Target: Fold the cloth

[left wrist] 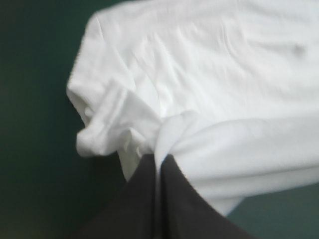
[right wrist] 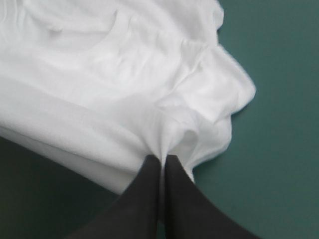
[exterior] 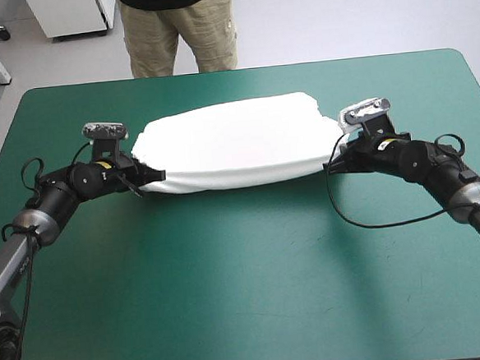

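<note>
The T-shirt [exterior: 233,143] is white and is held up by its near edge above the far half of the teal-green surface [exterior: 248,295], stretched between the two tools. Its near edge is a long rounded fold that runs from one tool to the other, and a narrow shadow lies under this edge. The left tool [exterior: 151,177] is clenched on the left end of this fold, and the right tool [exterior: 331,166] is clenched on the right end. In the left wrist view the black fingers [left wrist: 142,199] of the left tool meet in one pointed arch with a pinch of white cloth between their tips, and the cloth gathers into small pleats just ahead of them. A hemmed sleeve, bunched and partly rolled, lies just beside this tool, on the side away from the right tool. In the right wrist view the right tool [right wrist: 163,158] is pressed together in the same way on a puckered corner of cloth. Ahead of it the round neckline shows, and beside it, on the side away from the left tool, a crumpled sleeve spreads outward. The upper layer of the T-shirt is mostly smooth, with soft wrinkles near both tools.
</note>
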